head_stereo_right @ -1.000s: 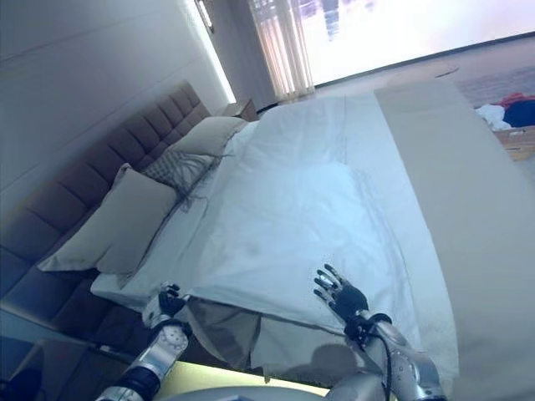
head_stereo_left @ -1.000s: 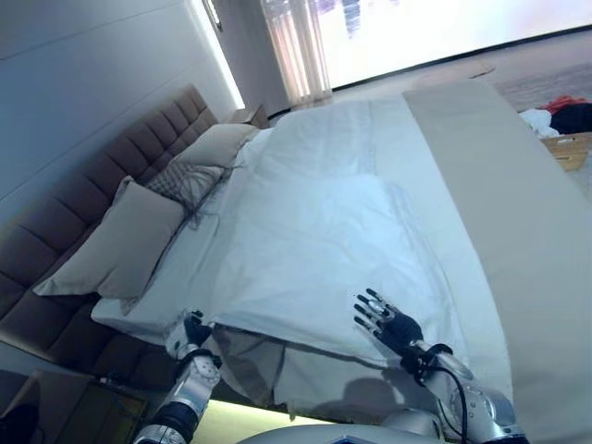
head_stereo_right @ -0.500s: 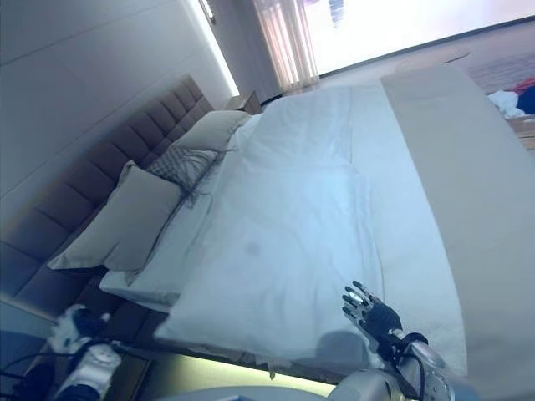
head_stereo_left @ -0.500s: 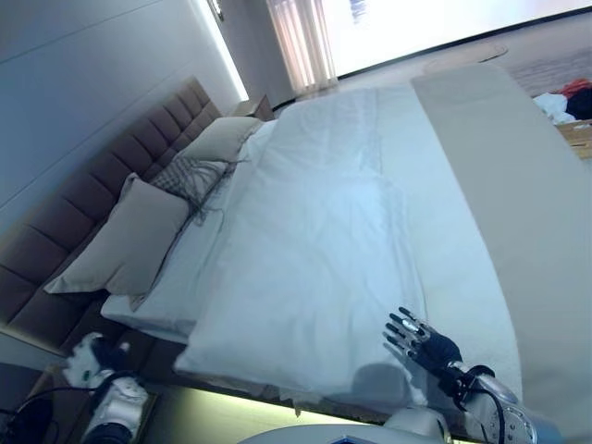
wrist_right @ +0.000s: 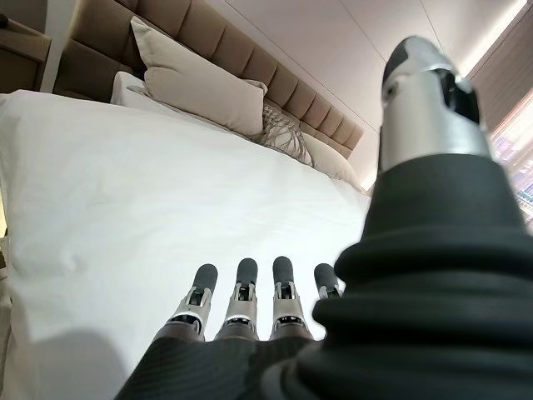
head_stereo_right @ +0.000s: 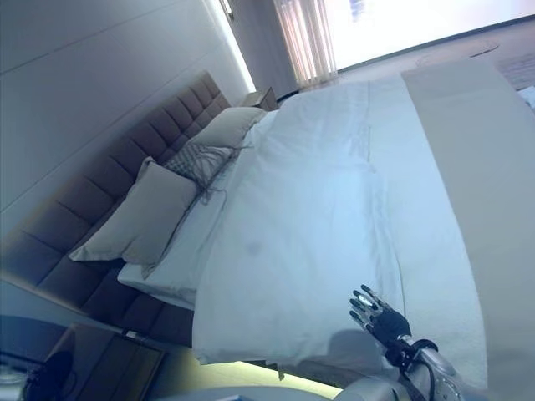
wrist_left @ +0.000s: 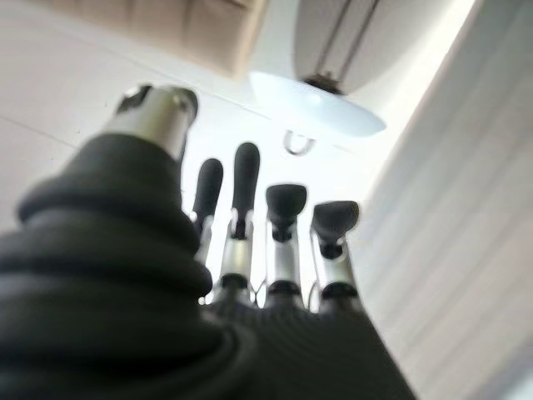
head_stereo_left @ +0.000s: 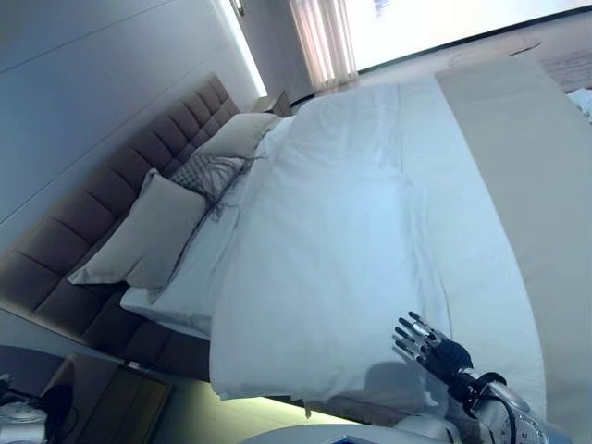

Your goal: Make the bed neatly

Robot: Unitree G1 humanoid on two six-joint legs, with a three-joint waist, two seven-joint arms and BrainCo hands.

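Note:
A white duvet point(head_stereo_left: 342, 240) lies spread flat over the bed, its near corner hanging down the side. A beige runner point(head_stereo_left: 527, 166) crosses the foot end. At the padded headboard point(head_stereo_left: 102, 199) lean a beige pillow point(head_stereo_left: 148, 231), a patterned cushion point(head_stereo_left: 211, 171) and another pillow point(head_stereo_left: 242, 134). My right hand point(head_stereo_left: 439, 350) hovers open over the duvet's near edge, fingers spread and holding nothing; its wrist view shows straight fingers point(wrist_right: 241, 300) above the white cloth point(wrist_right: 166, 183). My left hand point(wrist_left: 275, 242) shows only in its wrist view, fingers straight, pointing about level toward a lamp by the wall.
A dark nightstand point(head_stereo_left: 111, 402) stands beside the bed's near corner, and another point(head_stereo_left: 273, 100) at the far side. Curtains point(head_stereo_left: 324, 42) hang by the bright window beyond. A lit strip runs under the bed's near side.
My left hand let go of the duvet's near corner and swung out of the eye views to the lower left. The turned-back corner now lies flat. My right hand drew back toward the near edge.

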